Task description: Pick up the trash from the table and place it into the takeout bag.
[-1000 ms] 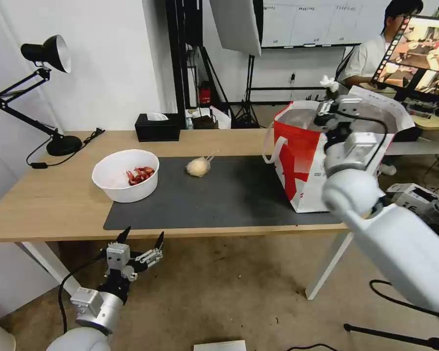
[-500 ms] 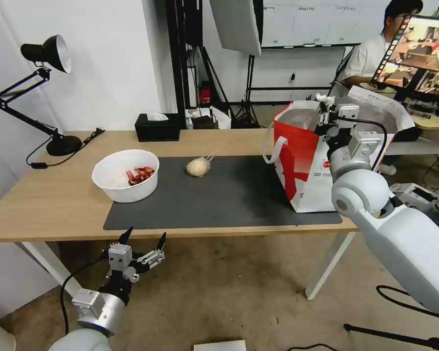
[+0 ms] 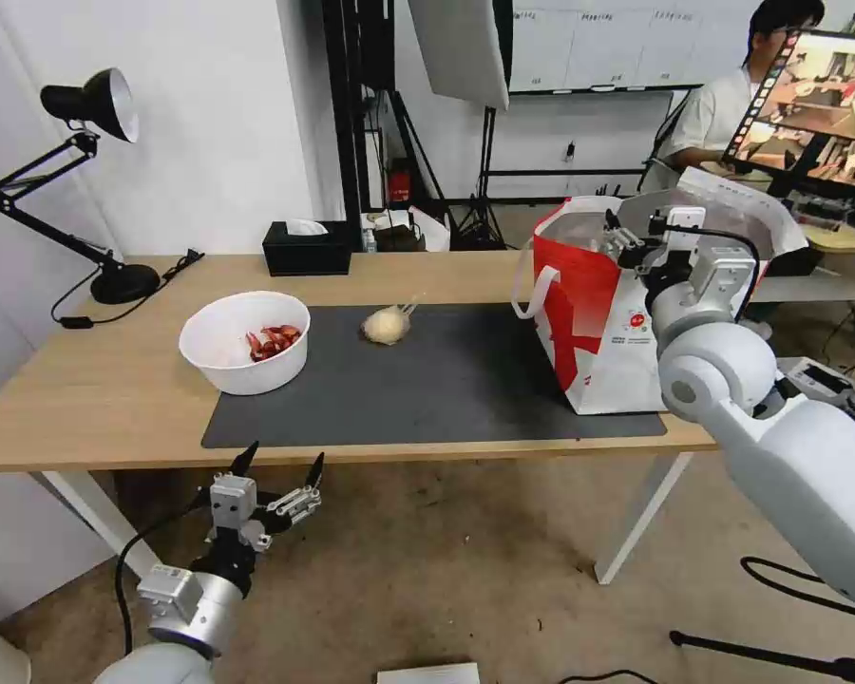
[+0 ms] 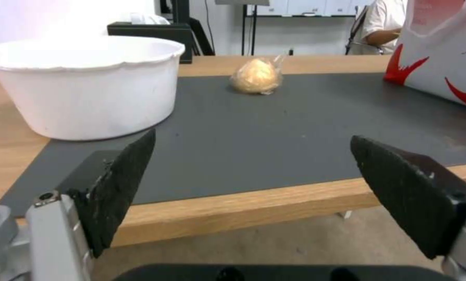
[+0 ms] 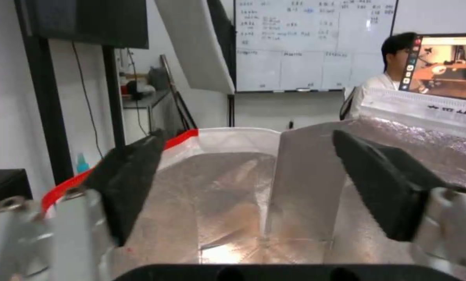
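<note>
The red-and-white takeout bag (image 3: 584, 313) stands on the right end of the table (image 3: 95, 389), its foil lining (image 5: 233, 195) showing in the right wrist view. My right gripper (image 3: 625, 233) hovers open and empty over the bag's mouth. A white bowl of red shells (image 3: 245, 344) sits on the left part of the dark mat (image 3: 446, 380), and a beige wrapped ball (image 3: 387, 326) lies mid-mat. In front of the table's front edge, my left gripper (image 3: 277, 470) is held open, facing the bowl (image 4: 87, 86) and the ball (image 4: 256, 76).
A black desk lamp (image 3: 122, 281) stands at the table's far left and a black tissue box (image 3: 306, 249) at its back edge. Light stands, a monitor and a seated person are behind. A white box (image 3: 807, 375) lies on the floor at the right.
My right gripper, which held a small white tissue above the bag, has tipped down toward the bag's mouth and opened; the tissue is gone from its fingers. The left arm has barely moved.
</note>
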Controlling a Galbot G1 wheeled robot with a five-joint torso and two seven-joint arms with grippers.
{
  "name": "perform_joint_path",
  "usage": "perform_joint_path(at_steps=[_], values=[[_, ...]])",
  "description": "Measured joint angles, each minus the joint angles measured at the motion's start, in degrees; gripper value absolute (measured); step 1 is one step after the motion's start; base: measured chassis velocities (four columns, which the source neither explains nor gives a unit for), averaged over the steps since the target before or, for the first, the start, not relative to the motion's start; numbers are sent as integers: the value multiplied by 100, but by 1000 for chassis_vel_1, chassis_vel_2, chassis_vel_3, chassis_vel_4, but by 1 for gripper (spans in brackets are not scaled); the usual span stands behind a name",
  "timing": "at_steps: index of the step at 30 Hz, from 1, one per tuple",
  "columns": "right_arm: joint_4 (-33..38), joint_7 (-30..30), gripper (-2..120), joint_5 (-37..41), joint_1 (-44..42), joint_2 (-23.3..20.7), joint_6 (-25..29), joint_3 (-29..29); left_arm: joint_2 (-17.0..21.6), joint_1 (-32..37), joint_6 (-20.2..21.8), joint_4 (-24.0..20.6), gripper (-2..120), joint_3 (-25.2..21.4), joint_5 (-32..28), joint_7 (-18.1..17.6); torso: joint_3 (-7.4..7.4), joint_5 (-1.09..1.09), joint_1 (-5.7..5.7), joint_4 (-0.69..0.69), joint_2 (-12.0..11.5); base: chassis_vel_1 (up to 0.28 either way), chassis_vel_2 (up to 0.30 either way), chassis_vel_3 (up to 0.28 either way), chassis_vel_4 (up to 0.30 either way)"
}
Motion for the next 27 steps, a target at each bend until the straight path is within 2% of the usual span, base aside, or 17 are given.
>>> perform_joint_path(at_steps=[5,13,17,22,24,27], values=[[29,-40,99,21,-21,-10,32,48,17,-15,5,-15,100,2,-6,0,0,0,0,0,0,0,0,0,0],[215,-226,100,71,-46,-53,203,87,130,-51,19,-23,100,-80,-92,-2,0,-1,0,1,0,0,0,0,0],[449,-586,100,272,-334,-72,592,207,139,-63,66,-26,100,-77,-112,-12,0,0,0,1,0,0,0,0,0],[885,-896,100,290,-1062,-137,865,530,116,-87,80,-27,100,-32,-109,-15,0,1,0,1,0,0,0,0,0],[1321,-1160,100,221,-1710,-231,1258,847,88,-89,80,-20,100,-8,-96,-16,-1,1,0,-1,0,0,0,0,0],[1678,-1317,100,70,-2221,-308,1511,1093,60,-88,80,-21,100,16,-89,-17,-1,-1,0,1,0,0,0,0,0]])
